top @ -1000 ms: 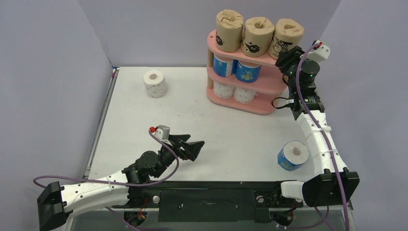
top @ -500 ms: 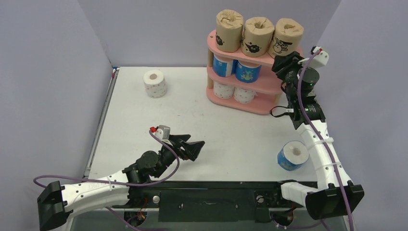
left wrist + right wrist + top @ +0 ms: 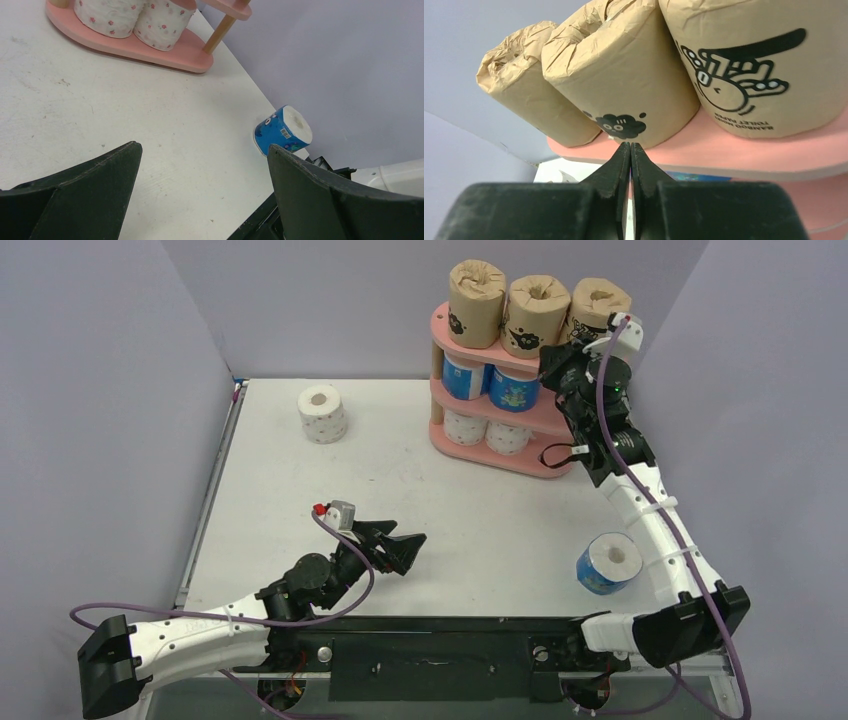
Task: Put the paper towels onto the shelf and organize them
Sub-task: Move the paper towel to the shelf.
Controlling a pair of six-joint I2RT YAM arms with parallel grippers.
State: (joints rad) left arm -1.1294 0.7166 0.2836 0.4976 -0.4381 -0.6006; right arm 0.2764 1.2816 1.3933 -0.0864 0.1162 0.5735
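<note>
- The right gripper (image 3: 630,146) (image 3: 556,360) has its jaws pressed flat together with nothing between them.
- Its tips point at the front edge of the top board of the pink shelf (image 3: 749,155) (image 3: 530,465); whether they touch the board cannot be told.
- Just above and ahead of those tips three brown rolls (image 3: 624,75) (image 3: 536,312) stand side by side on the top board, the middle one directly over the tips.
- Below the right gripper, two blue rolls (image 3: 514,390) sit on the middle tier, and two white rolls (image 3: 507,436) (image 3: 162,22) sit touching each other on the bottom tier.
- Well behind and below this gripper, beside its own forearm, a loose blue roll (image 3: 608,562) (image 3: 282,129) rests on the table (image 3: 450,530).
- The left gripper (image 3: 203,146) (image 3: 400,545) is spread wide, holds nothing, and is held level well above bare table.
- Ahead of it and to its right is the loose blue roll, seen just past its right finger (image 3: 310,185); the shelf is farther ahead, well apart.
- A loose white roll (image 3: 322,413) stands on the table off to the left gripper's left, well apart from it and from the shelf.
</note>
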